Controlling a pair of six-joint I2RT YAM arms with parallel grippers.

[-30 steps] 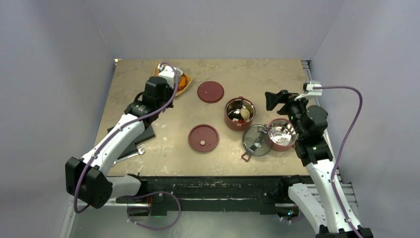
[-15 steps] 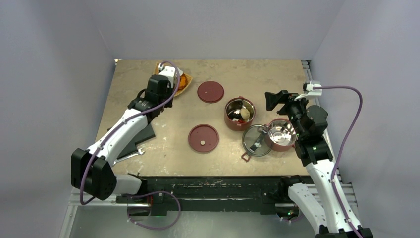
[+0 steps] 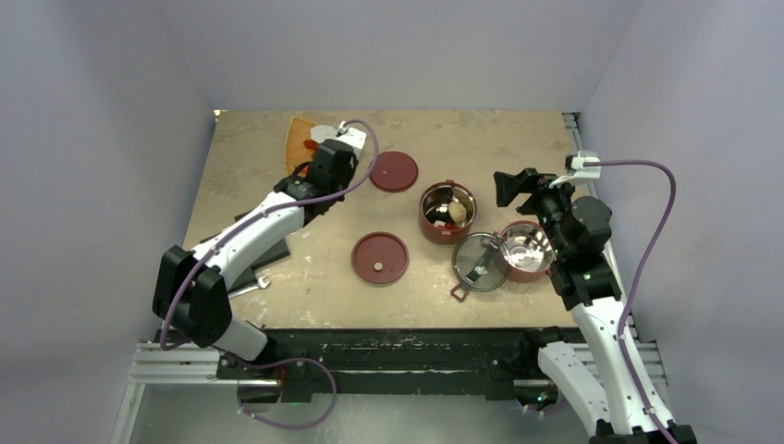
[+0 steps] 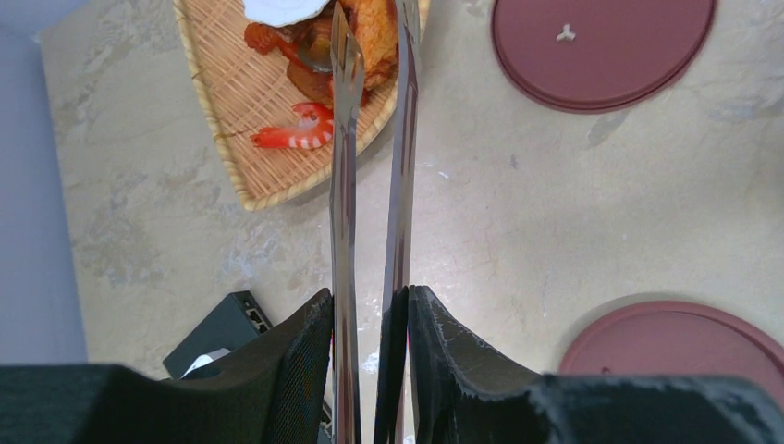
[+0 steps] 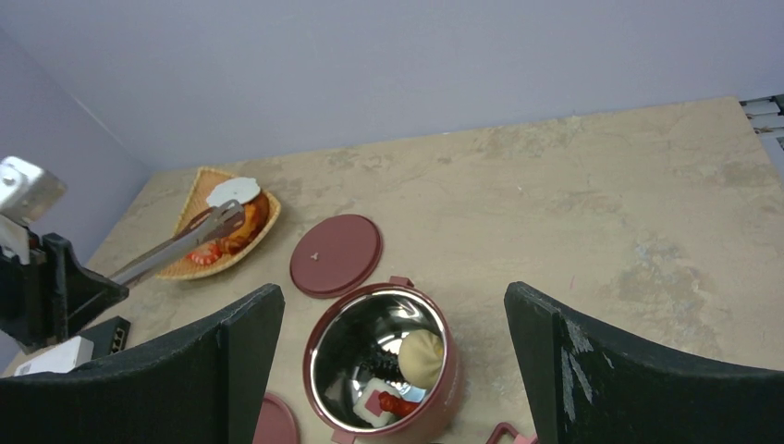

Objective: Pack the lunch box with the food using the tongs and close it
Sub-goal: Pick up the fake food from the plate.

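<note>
My left gripper (image 3: 319,171) (image 4: 370,314) is shut on the tongs (image 4: 344,185) (image 5: 180,245). Their two thin arms stand slightly apart, with the tips over the food (image 4: 356,46) on the orange tray (image 3: 296,146) (image 4: 236,120). A red shrimp (image 4: 291,137) and a white slice (image 5: 233,191) lie there too. One lunch box bowl (image 3: 448,212) (image 5: 344,344) holds a pale bun (image 5: 421,356) and a red-and-white piece. The other bowl (image 3: 524,250) stands beside the clear lid (image 3: 478,262). My right gripper (image 3: 518,185) (image 5: 393,296) hangs open to the right of the filled bowl, holding nothing.
Two dark-red disc lids (image 3: 393,171) (image 3: 380,257) lie flat on the table between the tray and the bowls. A black device (image 3: 266,248) (image 4: 222,328) and a small wrench (image 3: 245,289) lie near the left arm's forearm.
My left arm has swung to the right and stretched out, uncovering the left part of the tray. The tongs' arms have spread a little. My right arm has stayed still.
</note>
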